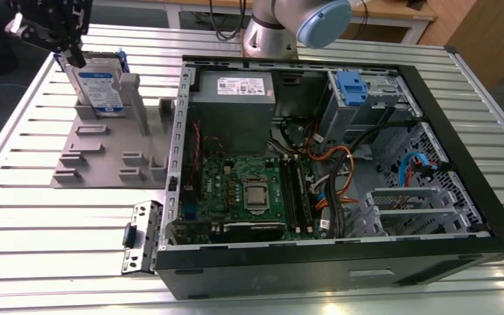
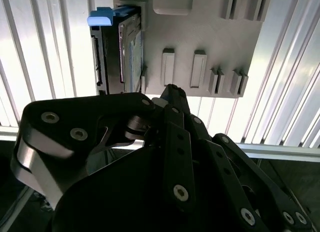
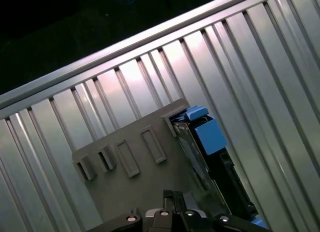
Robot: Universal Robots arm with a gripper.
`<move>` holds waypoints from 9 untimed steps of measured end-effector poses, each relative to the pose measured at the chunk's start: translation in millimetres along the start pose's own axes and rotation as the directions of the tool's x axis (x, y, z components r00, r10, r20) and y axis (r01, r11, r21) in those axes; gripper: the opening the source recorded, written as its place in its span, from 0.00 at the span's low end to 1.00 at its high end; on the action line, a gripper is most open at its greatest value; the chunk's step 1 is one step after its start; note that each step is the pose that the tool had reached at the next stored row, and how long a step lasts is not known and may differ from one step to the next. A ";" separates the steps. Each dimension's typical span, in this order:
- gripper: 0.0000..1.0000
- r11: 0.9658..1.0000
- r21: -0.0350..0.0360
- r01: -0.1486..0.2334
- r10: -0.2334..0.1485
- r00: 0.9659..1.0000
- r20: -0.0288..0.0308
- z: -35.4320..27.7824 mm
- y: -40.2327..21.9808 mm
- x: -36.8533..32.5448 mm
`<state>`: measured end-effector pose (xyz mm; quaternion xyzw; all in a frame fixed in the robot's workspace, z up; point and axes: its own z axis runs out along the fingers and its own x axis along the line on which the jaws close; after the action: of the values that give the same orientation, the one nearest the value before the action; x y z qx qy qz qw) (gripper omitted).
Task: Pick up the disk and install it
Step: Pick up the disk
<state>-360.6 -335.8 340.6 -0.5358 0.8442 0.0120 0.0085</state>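
The disk, a silver drive with a white-and-blue label and a blue carrier frame, stands on edge in a slot of the grey holder at the exterior view's left. My gripper hangs by the disk's upper left corner in the exterior view, apart from it. Its fingers look shut with nothing between them. In both wrist views I look down past the gripper at the disk's top edge, blue at one end, beside the holder.
The open computer case lies on the slatted metal table at the exterior view's right. It holds a grey power supply, a green board, cables and a drive cage with a blue tab. The arm's base stands behind the case.
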 end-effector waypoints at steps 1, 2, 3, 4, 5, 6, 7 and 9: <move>0.10 1.000 0.000 0.006 -0.006 1.000 0.000 0.0 0.0 0.0; 0.10 1.000 0.000 0.012 -0.012 1.000 0.000 0.0 0.0 0.0; 0.10 1.000 0.000 0.018 -0.018 1.000 0.000 0.0 0.0 0.0; 0.10 1.000 -0.001 0.024 -0.024 1.000 0.000 0.0 0.0 0.0; 0.10 1.000 -0.001 0.030 -0.030 1.000 0.000 0.0 0.0 0.0; 0.10 0.999 -0.001 0.035 -0.035 0.999 0.000 0.0 0.0 0.0; 0.10 0.999 -0.001 0.041 -0.041 0.999 0.000 0.0 0.0 0.0; 0.10 0.999 -0.001 0.052 -0.052 0.999 -0.001 0.0 0.0 0.0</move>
<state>-360.5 -335.8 340.5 -0.5574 0.8301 0.0122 0.0082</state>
